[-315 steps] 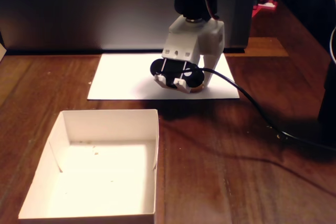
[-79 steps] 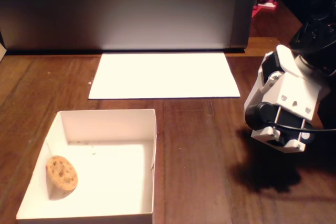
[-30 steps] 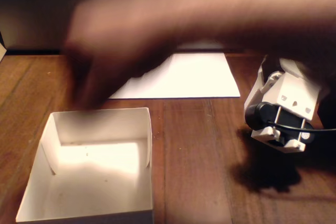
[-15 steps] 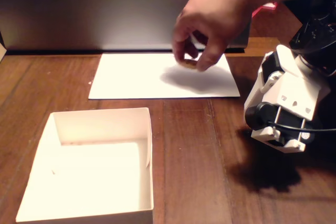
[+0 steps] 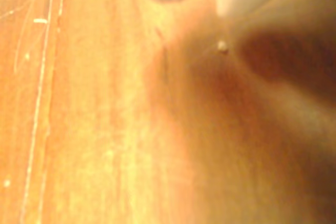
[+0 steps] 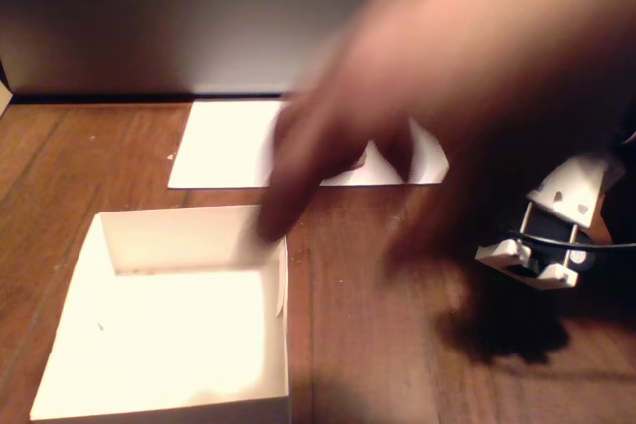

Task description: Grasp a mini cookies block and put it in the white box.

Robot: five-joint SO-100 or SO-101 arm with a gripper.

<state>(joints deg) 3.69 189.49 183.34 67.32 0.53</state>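
While a blurred human hand (image 6: 437, 116) sweeps back over the paper sheet (image 6: 224, 151), the white box (image 6: 184, 240) sits emptied; the cookie is hidden, so the task restarts. Claw (image 6: 532, 265) state: can't tell.

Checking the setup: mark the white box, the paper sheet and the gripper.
White box (image 6: 70, 320): fixed view, on its left wall.
Paper sheet (image 6: 224, 146): fixed view, on its bare left part.
Gripper (image 6: 537, 263): fixed view, at its lower end; a blurred hand covers its upper part.

home desk, wooden tabletop (image 6: 397, 345)
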